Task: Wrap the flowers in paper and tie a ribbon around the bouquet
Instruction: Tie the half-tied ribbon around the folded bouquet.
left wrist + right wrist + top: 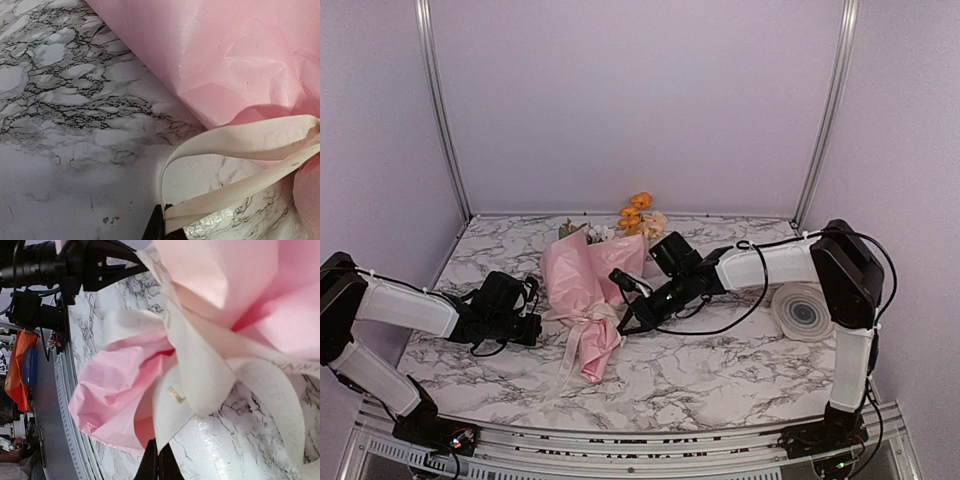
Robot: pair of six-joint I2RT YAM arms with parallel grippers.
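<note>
Seen from above, the bouquet (586,295) lies on the bench (720,370) between both hands. The ribbon (240,145) is clamped in the closed left hand (164,224). Its other tail is pinched by the closed right hand (157,464). If pulled unevenly, the ribbon could be dragged off the bouquet.

Crowded centre, open near edge.
The bouquet (585,300) blocks the middle, its ribbon (585,322) pinched by the left gripper (536,327) from 9 o'clock and the right gripper (624,326) from 3; a spool (803,312) sits farther toward 3. The table (720,370) lies bare at 6.
</note>
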